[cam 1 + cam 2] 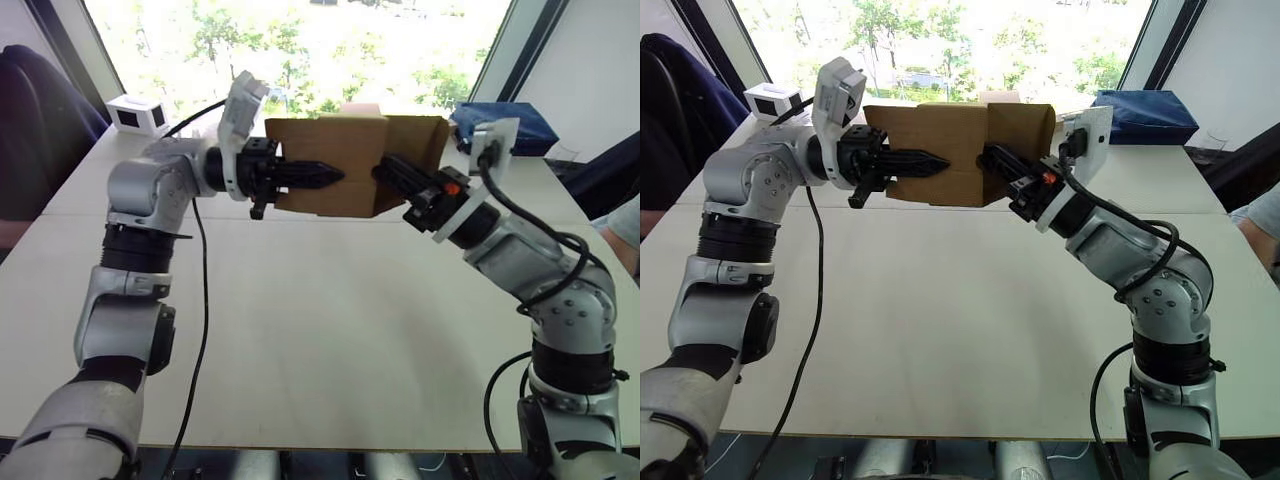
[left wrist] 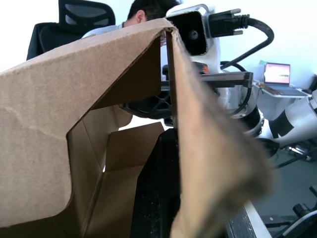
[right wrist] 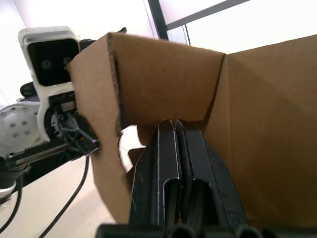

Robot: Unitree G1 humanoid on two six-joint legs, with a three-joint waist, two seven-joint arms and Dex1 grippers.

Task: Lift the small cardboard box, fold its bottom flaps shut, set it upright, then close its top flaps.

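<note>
The small cardboard box (image 1: 340,150), plain brown, hangs in the air above the white table (image 1: 320,330), held by my left gripper. My left gripper (image 1: 325,176) reaches in from the left, its fingers lying across the box's near face. In the left wrist view a cardboard panel (image 2: 198,148) runs edge-on along a black finger (image 2: 158,193), so the left gripper is shut on that panel. My right gripper (image 1: 385,165) comes in from the right. In the right wrist view its fingers (image 3: 171,163) are pressed together, tips against an inner fold of the box (image 3: 163,84).
A small white device (image 1: 135,115) stands at the table's far left. A blue flat object (image 1: 510,125) lies at the far right. A dark chair (image 1: 40,120) is at the left, and a person's sleeve (image 1: 625,225) shows at the right edge.
</note>
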